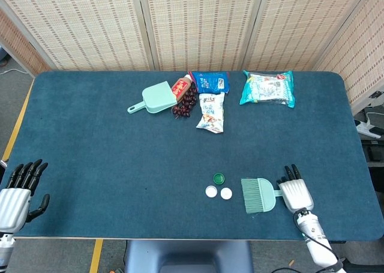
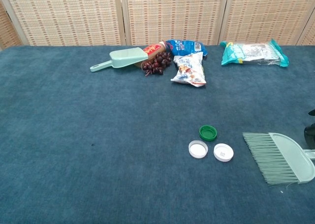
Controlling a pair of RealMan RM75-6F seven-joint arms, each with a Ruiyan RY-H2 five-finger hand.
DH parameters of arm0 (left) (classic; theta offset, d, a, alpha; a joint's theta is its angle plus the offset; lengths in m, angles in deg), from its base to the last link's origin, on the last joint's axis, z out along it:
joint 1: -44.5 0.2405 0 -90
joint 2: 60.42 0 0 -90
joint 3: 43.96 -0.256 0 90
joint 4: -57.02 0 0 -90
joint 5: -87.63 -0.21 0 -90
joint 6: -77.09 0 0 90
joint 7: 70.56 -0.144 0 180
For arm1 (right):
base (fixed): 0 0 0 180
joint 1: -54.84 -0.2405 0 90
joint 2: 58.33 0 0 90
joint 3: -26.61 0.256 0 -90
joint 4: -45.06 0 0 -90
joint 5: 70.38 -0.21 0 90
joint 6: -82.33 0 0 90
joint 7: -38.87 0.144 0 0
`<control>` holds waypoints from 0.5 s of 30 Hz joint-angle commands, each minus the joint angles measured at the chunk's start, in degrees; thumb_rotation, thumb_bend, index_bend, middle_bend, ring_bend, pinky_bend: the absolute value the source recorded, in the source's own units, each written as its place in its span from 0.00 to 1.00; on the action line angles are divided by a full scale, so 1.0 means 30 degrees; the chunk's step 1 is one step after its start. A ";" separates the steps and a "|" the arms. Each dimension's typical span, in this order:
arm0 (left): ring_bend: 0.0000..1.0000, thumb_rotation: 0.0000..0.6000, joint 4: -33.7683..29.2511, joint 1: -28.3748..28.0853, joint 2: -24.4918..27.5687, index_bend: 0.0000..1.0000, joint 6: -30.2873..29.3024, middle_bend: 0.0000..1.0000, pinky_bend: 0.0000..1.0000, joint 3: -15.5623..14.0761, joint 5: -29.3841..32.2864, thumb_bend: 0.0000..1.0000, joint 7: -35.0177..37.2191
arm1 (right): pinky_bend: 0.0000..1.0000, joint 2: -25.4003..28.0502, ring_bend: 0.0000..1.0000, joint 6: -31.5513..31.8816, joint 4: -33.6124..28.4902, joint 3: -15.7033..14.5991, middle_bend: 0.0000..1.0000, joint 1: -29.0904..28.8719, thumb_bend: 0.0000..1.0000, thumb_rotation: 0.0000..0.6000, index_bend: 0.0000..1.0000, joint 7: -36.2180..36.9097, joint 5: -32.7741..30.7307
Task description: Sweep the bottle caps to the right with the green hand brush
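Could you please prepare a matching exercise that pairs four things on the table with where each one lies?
Things:
1. green hand brush
2. dustpan
3. green bottle cap
4. teal snack bag

Places:
A. far edge of the table, furthest right of the packets
B. just behind the two white caps
C. beside the right hand, bristles toward the caps
D. left of the dark grapes, handle pointing left

Pairs: 1-C, 2-D, 3-B, 4-A

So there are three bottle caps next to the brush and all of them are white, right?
Not quite. There are three bottle caps next to the brush, but only two are white; the third cap is green. The chest view shows this clearly.
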 commanded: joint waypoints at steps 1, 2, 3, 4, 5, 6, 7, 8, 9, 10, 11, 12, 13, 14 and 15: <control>0.00 1.00 0.0015 0.0013 0.0015 0.00 -0.0025 0.00 0.01 -0.0004 -0.0016 0.46 0.0044 | 0.00 -0.0149 0.13 0.0460 0.0162 0.0018 0.48 0.0047 0.30 1.00 0.62 0.0267 0.0379; 0.00 1.00 0.0013 0.0019 0.0020 0.00 -0.0039 0.00 0.01 -0.0015 -0.0037 0.46 0.0058 | 0.00 -0.0216 0.15 0.0658 0.0262 0.0016 0.50 0.0086 0.31 1.00 0.65 0.0366 0.0522; 0.00 1.00 0.0019 0.0023 0.0022 0.00 -0.0039 0.00 0.01 -0.0024 -0.0045 0.46 0.0062 | 0.00 -0.0257 0.17 0.0773 0.0328 0.0006 0.53 0.0111 0.31 1.00 0.68 0.0403 0.0608; 0.00 1.00 0.0025 0.0023 0.0019 0.00 -0.0034 0.00 0.01 -0.0030 -0.0050 0.46 0.0063 | 0.00 -0.0301 0.18 0.0846 0.0393 0.0001 0.54 0.0131 0.32 1.00 0.70 0.0442 0.0661; 0.00 1.00 -0.0004 0.0004 0.0015 0.00 -0.0020 0.00 0.01 -0.0022 -0.0062 0.46 0.0025 | 0.00 -0.0356 0.19 0.0864 0.0463 -0.0002 0.56 0.0146 0.33 1.00 0.72 0.0457 0.0666; 0.00 1.00 -0.0039 -0.0003 0.0015 0.00 -0.0001 0.00 0.01 -0.0021 -0.0051 0.46 -0.0018 | 0.00 -0.0398 0.21 0.0864 0.0523 0.0010 0.58 0.0145 0.34 1.00 0.74 0.0441 0.0653; 0.00 1.00 -0.0078 -0.0004 0.0015 0.00 0.0007 0.00 0.01 -0.0022 -0.0045 0.46 -0.0070 | 0.00 -0.0464 0.23 0.0848 0.0606 0.0034 0.59 0.0139 0.35 1.00 0.77 0.0412 0.0616; 0.00 1.00 -0.0097 -0.0008 0.0012 0.00 0.0016 0.00 0.01 -0.0013 -0.0028 0.46 -0.0094 | 0.00 -0.0503 0.25 0.0840 0.0656 0.0039 0.62 0.0123 0.37 1.00 0.79 0.0419 0.0635; 0.00 1.00 -0.0106 -0.0019 0.0008 0.00 0.0031 0.00 0.01 0.0001 -0.0008 0.46 -0.0104 | 0.00 -0.0545 0.27 0.0884 0.0726 0.0033 0.64 0.0100 0.38 1.00 0.82 0.0492 0.0741; 0.00 1.00 -0.0119 -0.0024 0.0004 0.00 0.0035 0.00 0.01 0.0014 0.0009 0.46 -0.0117 | 0.01 -0.0612 0.30 0.1008 0.0852 0.0026 0.66 0.0097 0.40 1.00 0.84 0.0572 0.0892; 0.00 1.00 -0.0093 0.0003 0.0023 0.00 0.0012 0.00 0.01 0.0011 0.0035 0.46 -0.0077 | 0.02 -0.0666 0.33 0.1121 0.0969 0.0006 0.69 0.0097 0.42 1.00 0.86 0.0577 0.1027; 0.00 1.00 -0.0070 0.0011 0.0034 0.00 -0.0001 0.00 0.01 0.0007 0.0029 0.46 -0.0031 | 0.03 -0.0713 0.36 0.1230 0.1094 -0.0036 0.72 0.0085 0.44 1.00 0.88 0.0604 0.1210; 0.00 1.00 -0.0046 0.0015 0.0038 0.00 -0.0009 0.00 0.01 0.0005 0.0022 0.46 0.0006 | 0.03 -0.0775 0.39 0.1351 0.1249 -0.0076 0.75 0.0090 0.45 1.00 0.89 0.0688 0.1390; 0.00 1.00 -0.0038 0.0016 0.0044 0.00 -0.0018 0.00 0.01 0.0007 0.0015 0.46 0.0026 | 0.04 -0.0806 0.43 0.1399 0.1350 -0.0107 0.78 0.0093 0.46 1.00 0.90 0.0714 0.1481; 0.00 1.00 -0.0035 0.0019 0.0048 0.00 -0.0030 0.00 0.01 0.0005 0.0002 0.46 0.0042 | 0.04 -0.0789 0.47 0.1395 0.1434 -0.0180 0.81 0.0071 0.48 1.00 0.91 0.0730 0.1620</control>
